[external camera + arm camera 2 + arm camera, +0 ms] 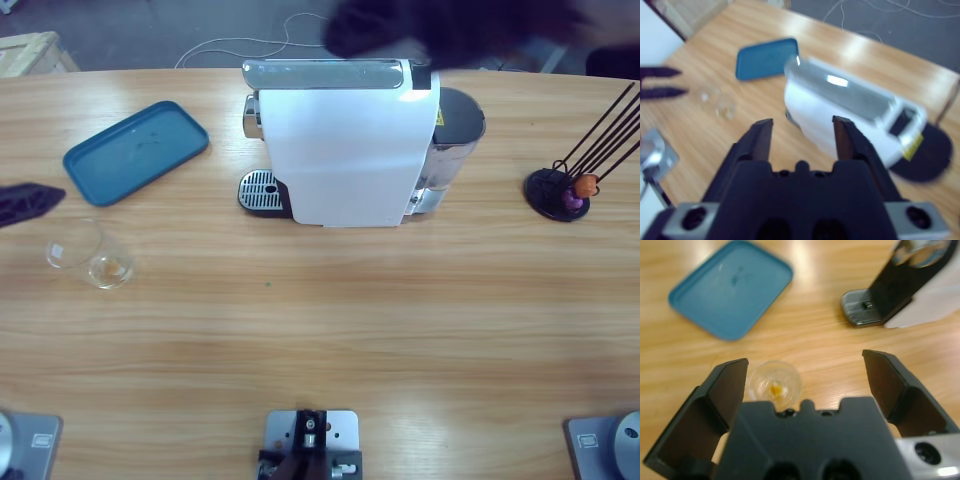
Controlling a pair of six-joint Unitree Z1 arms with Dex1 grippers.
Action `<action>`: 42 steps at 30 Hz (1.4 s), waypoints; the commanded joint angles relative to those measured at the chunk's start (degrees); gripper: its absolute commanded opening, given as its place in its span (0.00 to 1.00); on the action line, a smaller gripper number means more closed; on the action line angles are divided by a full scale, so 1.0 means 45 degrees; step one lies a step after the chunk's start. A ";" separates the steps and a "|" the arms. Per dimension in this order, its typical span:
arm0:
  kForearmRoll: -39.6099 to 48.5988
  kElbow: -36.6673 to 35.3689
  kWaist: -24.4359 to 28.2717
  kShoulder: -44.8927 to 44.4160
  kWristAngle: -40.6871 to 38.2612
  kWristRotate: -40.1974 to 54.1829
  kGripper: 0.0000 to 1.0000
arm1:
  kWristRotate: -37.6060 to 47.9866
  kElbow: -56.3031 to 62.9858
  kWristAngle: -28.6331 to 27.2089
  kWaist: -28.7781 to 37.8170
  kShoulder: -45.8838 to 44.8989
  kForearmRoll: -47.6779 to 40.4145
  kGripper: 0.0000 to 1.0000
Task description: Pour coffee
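Both released: left gripper (805, 375) near glass (775, 384), right gripper (802, 135) above coffee machine (840, 115)

high view is looking straight down on the table (330, 330) | left wrist view is looking down, close over the glass (775, 382) | right wrist view is looking from high above the machine (840, 115) | all three are sharing machine, tray (135, 150), glass
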 commanded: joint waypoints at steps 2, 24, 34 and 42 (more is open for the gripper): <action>0.0867 0.0451 -0.1763 0.1598 0.2269 -0.2401 0.96 | 0.0582 0.2116 -0.0863 0.0655 -0.2720 0.1591 1.00; 0.1808 0.0740 -0.3981 0.4485 0.5078 -0.7276 0.98 | 0.1379 0.3573 -0.0941 0.0678 -0.3376 0.2103 1.00; 0.0824 0.1401 -0.4599 0.5102 0.5414 -0.8120 0.97 | 0.1516 0.3722 -0.0960 0.0678 -0.3696 0.2423 1.00; 0.0457 0.1502 -0.4989 0.5876 0.5546 -0.8120 0.93 | 0.1575 0.3893 -0.0953 0.0678 -0.4009 0.2626 1.00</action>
